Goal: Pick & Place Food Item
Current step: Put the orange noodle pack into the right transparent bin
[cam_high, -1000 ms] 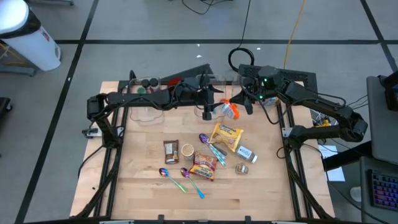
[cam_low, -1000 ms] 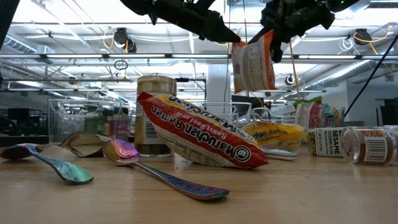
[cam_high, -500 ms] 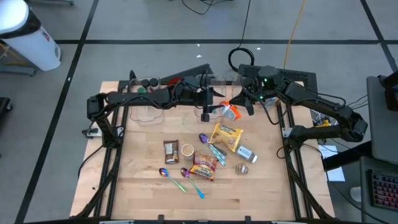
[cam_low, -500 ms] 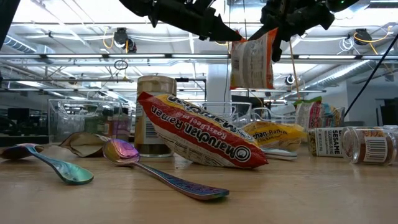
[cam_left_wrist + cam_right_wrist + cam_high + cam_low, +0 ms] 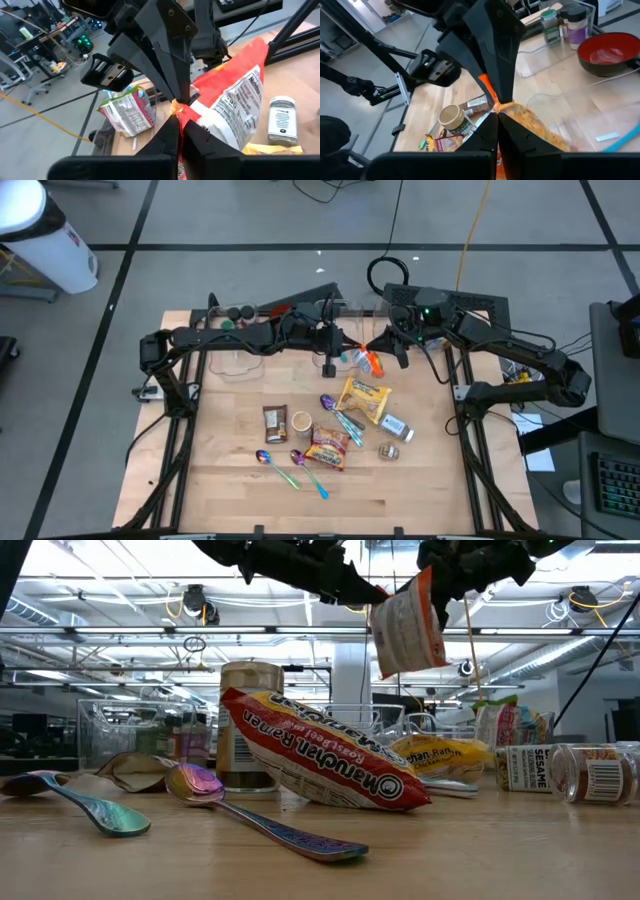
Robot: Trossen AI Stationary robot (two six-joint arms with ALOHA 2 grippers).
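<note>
Orange-white food pouch (image 5: 369,361) hangs mid-air, upper centre of high view, pinched at the same corner by left gripper (image 5: 347,355) and right gripper (image 5: 385,348), both clamped on it. Step: handover between arms. Next likely: one gripper releases, other carries pouch to drop spot.

A big robot lab: a light wooden table (image 5: 230,480) stands on a grey floor with black lines (image 5: 200,220), bright ceiling lights (image 5: 150,585), and desks with computers (image 5: 30,35)
</note>
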